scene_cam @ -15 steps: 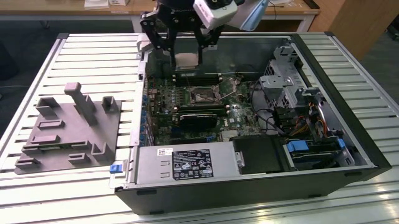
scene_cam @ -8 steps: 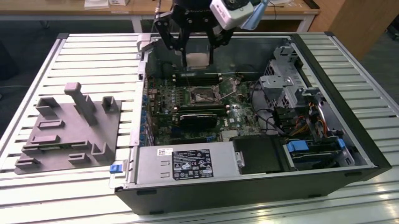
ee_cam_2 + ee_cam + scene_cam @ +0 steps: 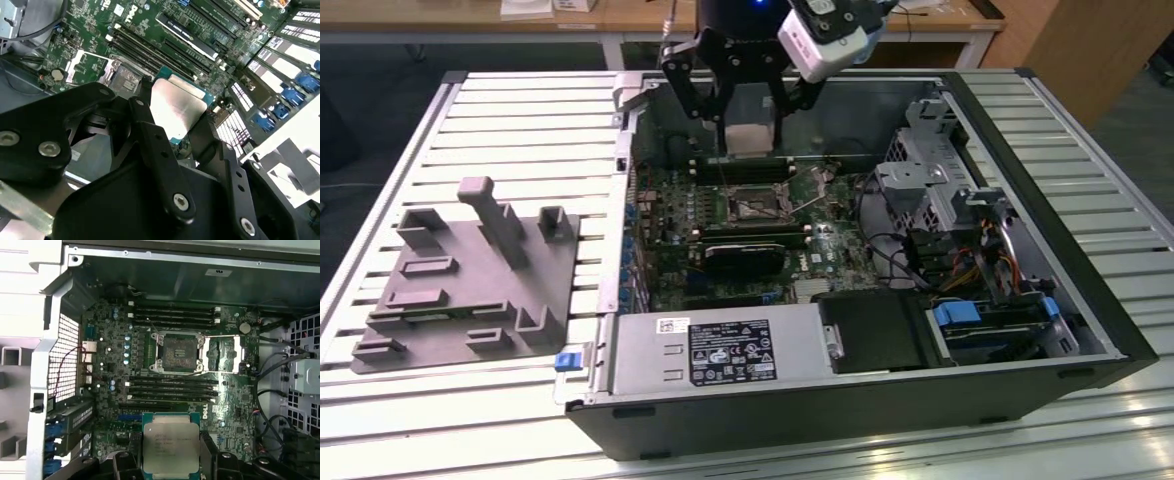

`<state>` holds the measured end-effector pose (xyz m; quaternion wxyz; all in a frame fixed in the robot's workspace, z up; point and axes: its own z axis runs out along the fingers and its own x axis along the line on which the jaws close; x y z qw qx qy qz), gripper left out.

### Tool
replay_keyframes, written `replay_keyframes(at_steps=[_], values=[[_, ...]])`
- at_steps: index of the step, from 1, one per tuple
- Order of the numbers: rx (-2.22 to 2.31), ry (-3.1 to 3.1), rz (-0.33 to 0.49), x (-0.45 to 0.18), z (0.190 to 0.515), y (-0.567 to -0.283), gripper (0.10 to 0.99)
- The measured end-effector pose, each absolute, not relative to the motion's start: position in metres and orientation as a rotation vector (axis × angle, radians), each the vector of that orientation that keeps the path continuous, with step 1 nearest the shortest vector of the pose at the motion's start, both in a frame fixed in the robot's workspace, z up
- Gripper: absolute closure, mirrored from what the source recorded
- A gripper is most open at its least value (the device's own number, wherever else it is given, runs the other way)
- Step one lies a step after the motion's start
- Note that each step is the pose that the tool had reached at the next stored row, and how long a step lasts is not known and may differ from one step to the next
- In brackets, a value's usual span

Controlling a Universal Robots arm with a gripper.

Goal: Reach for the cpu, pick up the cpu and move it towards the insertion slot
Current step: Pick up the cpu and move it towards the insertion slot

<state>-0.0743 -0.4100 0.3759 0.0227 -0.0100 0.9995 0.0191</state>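
The gripper (image 3: 750, 135) fingers (image 3: 150, 135) are grasping the cpu (image 3: 170, 444), hovering above the motherboard near the insertion slot (image 3: 178, 353).

No print but the "DELL" logo on the motherboard could be read with certainty. Faint marking lines stood on the cpu (image 3: 167, 446) held in the gripper (image 3: 747, 140). Well apart from the gripper, a black label (image 3: 731, 353) and a small white label (image 3: 674, 324) sat on the grey housing (image 3: 640, 352), both illegible.

End effector (image 3: 750, 128) clamped, pointing downward
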Motion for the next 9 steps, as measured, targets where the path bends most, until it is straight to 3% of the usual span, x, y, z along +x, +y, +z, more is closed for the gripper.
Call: replay_keyframes(at_steps=[9], values=[[-0.031,3.110,0.060,-0.056,0.355,-0.395,0.545]])
